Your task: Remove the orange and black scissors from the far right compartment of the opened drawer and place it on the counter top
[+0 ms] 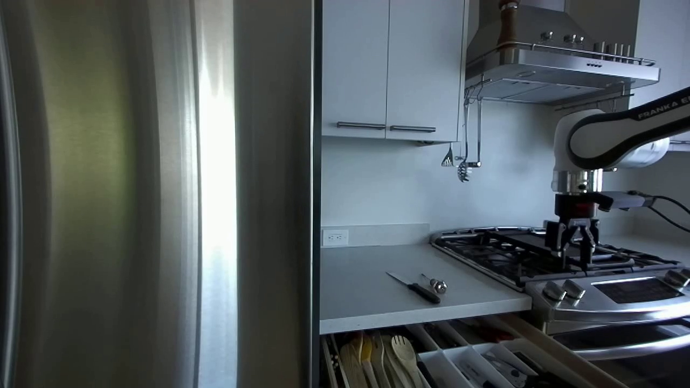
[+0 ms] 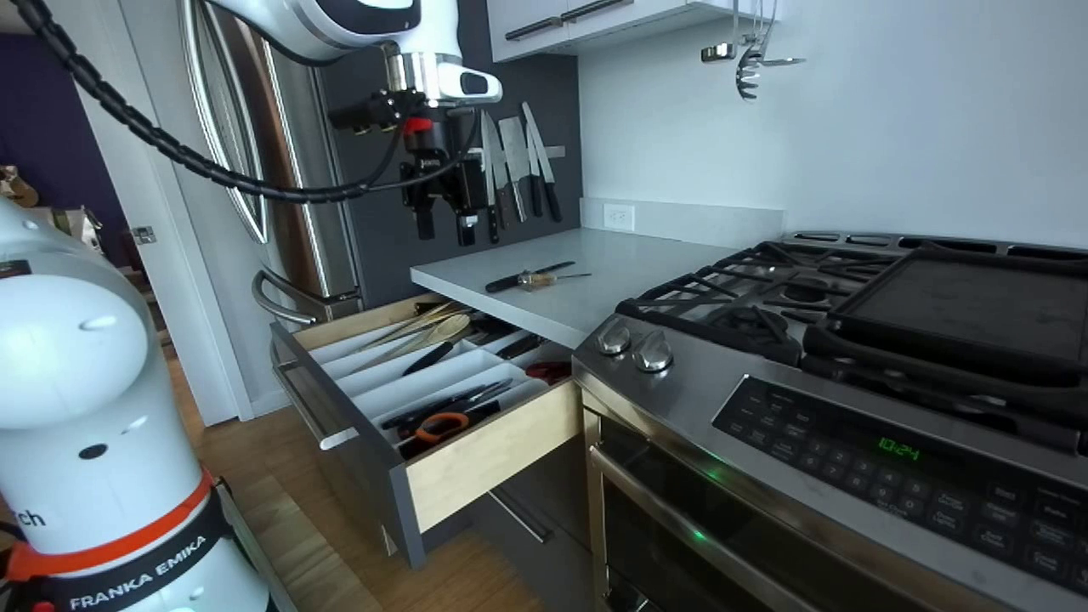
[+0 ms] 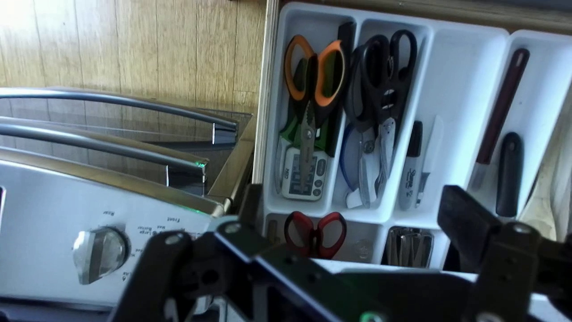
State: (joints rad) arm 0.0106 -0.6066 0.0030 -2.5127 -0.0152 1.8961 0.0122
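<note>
The scissors [image 3: 308, 132], with orange and black handles, lie in the drawer's end compartment nearest the stove. Their blades rest over a white timer. One orange handle loop shows in an exterior view [image 2: 459, 417]. The drawer [image 2: 493, 455] stands open, with a white divided tray; it also shows in an exterior view [image 1: 563, 353] and in the wrist view [image 3: 272, 107]. The pale counter top [image 2: 552, 302], also in an exterior view [image 1: 366, 304], is above and behind the drawer. My gripper [image 3: 357, 208] is open and empty, pointing down, well above the drawer and counter [image 1: 575, 257] [image 2: 445, 231].
A knife [image 1: 423, 292] and a small tool [image 1: 438, 285] lie on the counter. The stove [image 2: 765, 289] adjoins drawer and counter. Black scissors [image 3: 373, 80] fill the neighbouring compartment. Red scissors [image 3: 315, 235] lie in a rear compartment. Knives [image 2: 518, 161] hang by the refrigerator [image 1: 161, 188].
</note>
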